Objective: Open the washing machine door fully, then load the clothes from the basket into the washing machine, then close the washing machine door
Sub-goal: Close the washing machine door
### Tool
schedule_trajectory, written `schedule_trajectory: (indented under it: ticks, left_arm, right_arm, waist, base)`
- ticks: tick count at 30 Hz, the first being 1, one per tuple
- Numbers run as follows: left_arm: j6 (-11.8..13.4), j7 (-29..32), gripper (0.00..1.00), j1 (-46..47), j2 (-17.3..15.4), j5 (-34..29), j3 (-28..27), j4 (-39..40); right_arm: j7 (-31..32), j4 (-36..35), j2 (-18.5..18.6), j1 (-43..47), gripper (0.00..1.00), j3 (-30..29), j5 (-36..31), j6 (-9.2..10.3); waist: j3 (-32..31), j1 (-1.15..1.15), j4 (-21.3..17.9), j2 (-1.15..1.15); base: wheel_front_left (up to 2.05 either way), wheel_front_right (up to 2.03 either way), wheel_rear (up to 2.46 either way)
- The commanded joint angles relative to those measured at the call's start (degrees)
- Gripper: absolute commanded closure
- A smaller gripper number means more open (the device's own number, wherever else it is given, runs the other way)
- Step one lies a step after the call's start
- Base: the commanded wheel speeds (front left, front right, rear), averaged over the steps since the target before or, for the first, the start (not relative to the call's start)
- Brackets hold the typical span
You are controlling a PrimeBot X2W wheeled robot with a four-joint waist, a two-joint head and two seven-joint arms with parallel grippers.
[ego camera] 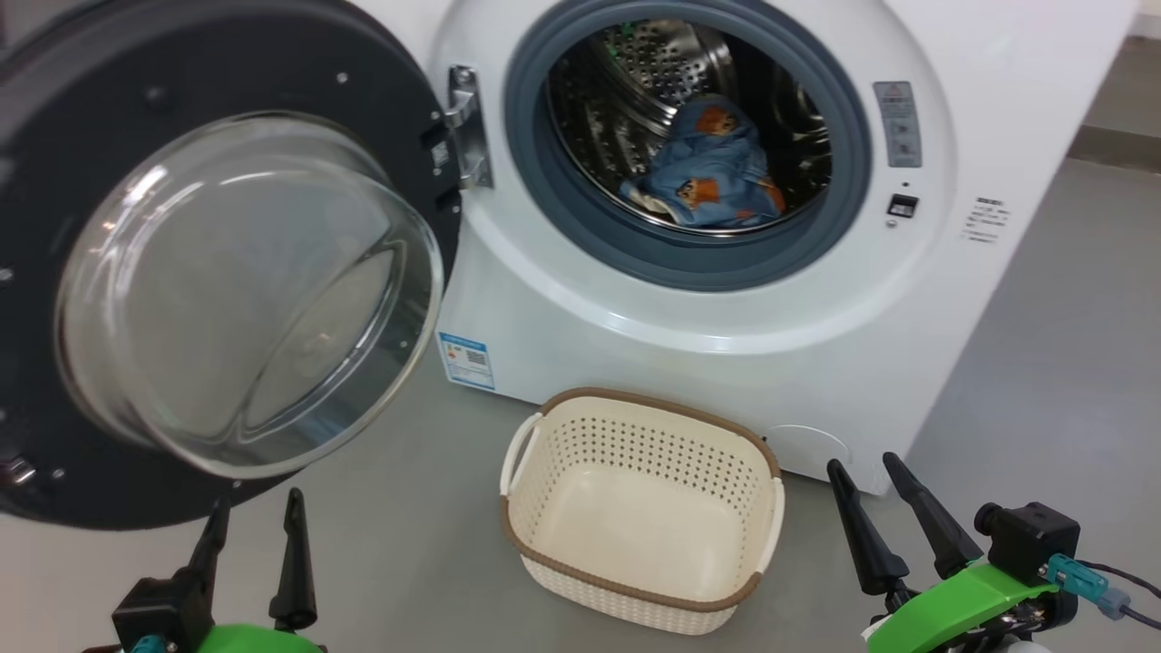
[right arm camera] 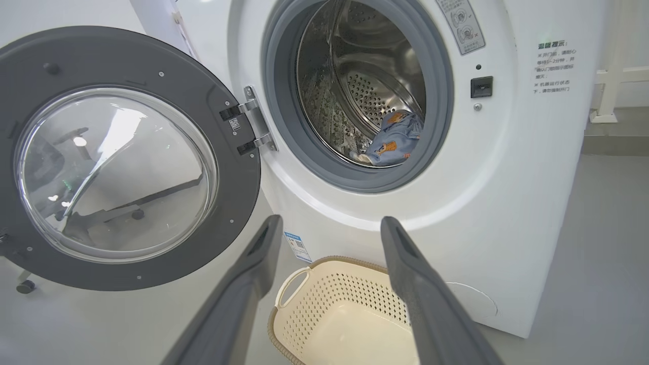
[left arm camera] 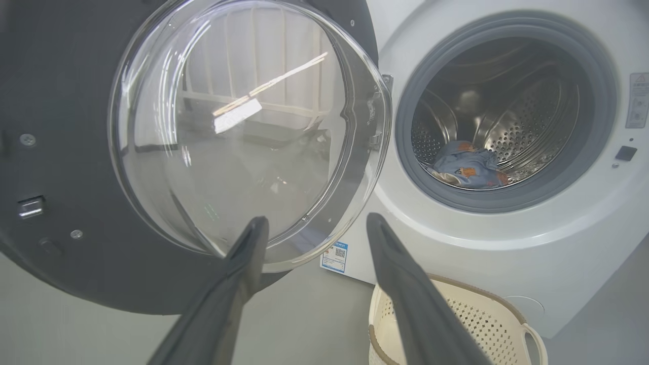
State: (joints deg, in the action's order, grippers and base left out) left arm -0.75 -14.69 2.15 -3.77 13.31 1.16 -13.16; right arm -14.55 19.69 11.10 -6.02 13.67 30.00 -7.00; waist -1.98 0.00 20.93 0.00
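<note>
Clothes (ego camera: 707, 172) lie in a light blue bundle with orange-brown prints at the bottom of the steel drum (ego camera: 653, 73), inside the washing machine (ego camera: 726, 336). A pale cream edge shows at the bundle's lower left. Any writing on it is too small to read.

The floor (ego camera: 408, 508) in front of the washing machine is smooth, plain grey and slightly shiny. To the machine's right it runs back to a darker grey strip (ego camera: 1116, 136) at the foot of a wall. The machine's front is glossy white, with a grey rubber seal (ego camera: 689, 263) around the opening and a blue sticker (ego camera: 466, 360) low on its left side.

The door (ego camera: 245, 290) stands swung wide open to the left of the opening on its metal hinge (ego camera: 464, 127), with the bulging glass facing outward. The basket (ego camera: 635, 444) sits on the floor just in front of the machine, below the opening, its bare cream bottom showing.

The left gripper (ego camera: 258, 508) hangs in front of the door's lower rim, and the right gripper (ego camera: 862, 462) is to the right of the basket, near the machine's lower front. Each has its two dark fingers spread apart and grips nothing.

In the head view the door's top and left edges run out of frame, and both arms are cut off at the bottom edge. The glass carries blurred reflections of the room that I cannot make out. The small grey label (ego camera: 896, 122) and the printed text to the right of the opening are not readable.
</note>
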Motion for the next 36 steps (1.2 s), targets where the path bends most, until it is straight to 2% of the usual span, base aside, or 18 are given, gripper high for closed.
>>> schedule_trajectory:
  ticks: [1, 7, 11, 26, 36]
  left_arm:
    - [0.18, -0.3, 0.0, 0.51, -0.73, -0.79, -1.96, 1.6]
    - [0.2, -0.3, 0.0, 0.55, -0.61, -1.03, -1.5, 1.23]
    - [0.17, -0.3, 0.0, 0.39, -0.6, -0.88, -1.71, 1.13]
    - [0.63, -0.3, 0.0, -0.51, 0.0, -0.42, -3.21, 3.12]
    - [0.4, -0.3, 0.0, -0.27, 0.02, -0.94, -3.77, 3.02]
  right_arm:
    - [-0.45, -1.14, 0.33, 0.1, 0.0, 1.52, 0.78, -0.48]
    - [-0.45, -1.09, 0.34, 0.33, 0.0, 1.72, 0.87, -0.48]
    - [-0.45, -1.15, 0.26, 0.04, 0.0, 2.03, 0.77, -0.48]
    - [-0.45, -0.21, 0.88, -2.49, 0.0, 4.45, 1.47, -0.48]
    - [-0.45, -0.38, 0.76, -1.57, 0.0, 3.77, 1.48, -0.48]
  waist:
    - [-0.44, 0.0, 2.72, 0.0]
    - [-0.52, 0.0, 6.41, 0.0]
    - [-0.21, 0.0, 7.46, 0.0]
    - [0.94, 0.0, 8.27, 0.0]
    - [0.3, 0.0, 7.84, 0.0]
  base:
    - [0.0, 0.0, 0.0]
    - [0.0, 0.0, 0.0]
    - [0.0, 0.0, 0.0]
    - [0.0, 0.0, 0.0]
    - [0.0, 0.0, 0.0]
